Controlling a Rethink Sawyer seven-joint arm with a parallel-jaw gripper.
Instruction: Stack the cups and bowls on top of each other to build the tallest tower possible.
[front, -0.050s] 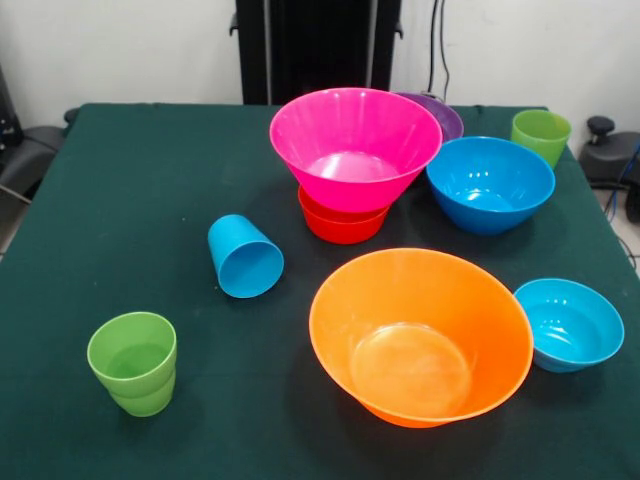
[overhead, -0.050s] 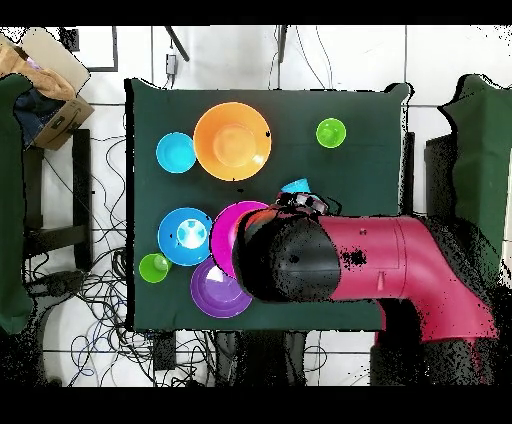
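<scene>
Bowls and cups sit scattered on the green table (front, -0.050s: 120, 180). The pink bowl (front, -0.050s: 355, 145) rests in a red-orange bowl (front, -0.050s: 340, 225), forming a low tower, with the orange bowl (front, -0.050s: 420, 335) near the front. A blue cup (front, -0.050s: 245, 257) lies tipped. The arm (overhead, -0.050s: 350, 262) partly hides the gripper overhead; finger state cannot be told.

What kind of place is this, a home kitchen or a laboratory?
Most likely a robotics lab. A red and black robot arm reaches over a table under a dark green cloth, loose cables lie on the tiled floor, and plastic bowls and cups are set out as test objects.
</scene>
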